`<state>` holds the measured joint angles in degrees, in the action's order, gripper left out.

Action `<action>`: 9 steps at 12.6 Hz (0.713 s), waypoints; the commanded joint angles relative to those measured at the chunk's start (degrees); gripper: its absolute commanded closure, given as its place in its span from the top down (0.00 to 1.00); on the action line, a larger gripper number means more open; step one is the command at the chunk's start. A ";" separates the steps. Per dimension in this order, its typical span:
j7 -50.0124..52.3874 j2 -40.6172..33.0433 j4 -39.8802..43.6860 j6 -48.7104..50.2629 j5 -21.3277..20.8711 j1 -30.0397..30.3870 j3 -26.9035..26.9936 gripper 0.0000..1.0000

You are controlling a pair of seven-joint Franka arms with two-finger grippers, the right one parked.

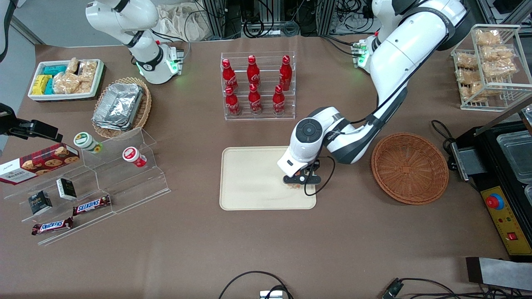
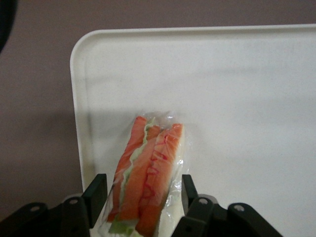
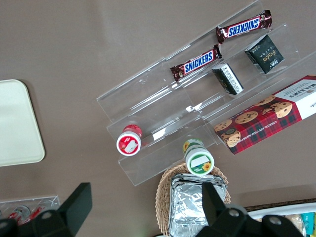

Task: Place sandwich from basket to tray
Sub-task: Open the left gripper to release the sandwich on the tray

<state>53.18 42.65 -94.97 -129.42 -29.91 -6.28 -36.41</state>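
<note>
Clearly, the sandwich (image 2: 148, 173) was over the tray (image 2: 237, 98), near the tray's corner closest to the basket (image 1: 410, 167), with its orange and green filling edge turned up toward the wrist camera. It sat between the two fingers (image 2: 96, 192) of the gripper (image 1: 300, 179). The fingers stood close at both sides of the clear wrap, so I judged that they were gripping the sandwich, though I could not tell if it already rested on the tray surface or hung a little above it. The basket, toward the working arm's end of the desk (image 1: 266, 249), showed nothing inside, so the carrying part seemed done and only the release remained.

What could go wrong: the sandwich stood on a narrow edge, so it might tip over when the fingers open. The wrap might also stick to one finger and be dragged when the arm lifts. It lay close to the rim, so a drag or a tip could leave it partly on the rim or on the desk.

Around it, the rack of red bottles (image 1: 257, 85) stood farther from the front camera than the tray, well apart. Nothing else lay on the tray to block the placing.
</note>
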 commanded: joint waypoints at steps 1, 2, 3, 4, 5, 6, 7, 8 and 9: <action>2.80 -0.90 1.54 0.83 -0.59 1.26 -0.32 0.77; 2.90 -1.25 1.63 1.53 -0.50 1.44 -0.24 0.82; 2.99 -1.34 2.15 2.24 -0.59 1.70 -0.24 0.92; 2.99 -1.34 2.94 3.03 -0.59 1.88 -0.24 1.00; 2.99 -1.43 3.65 3.47 -0.50 2.23 -0.24 1.00; 2.99 -1.60 4.26 3.82 -0.50 2.67 -0.32 1.00; 2.99 -1.87 5.05 4.70 -0.50 3.02 -0.32 1.00; 2.90 -2.13 5.67 5.92 -0.59 3.72 -0.32 1.00; 2.81 -2.31 6.28 6.63 -0.59 4.51 -0.32 1.00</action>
<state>55.00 41.73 -89.53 -125.13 -29.91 -2.96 -36.43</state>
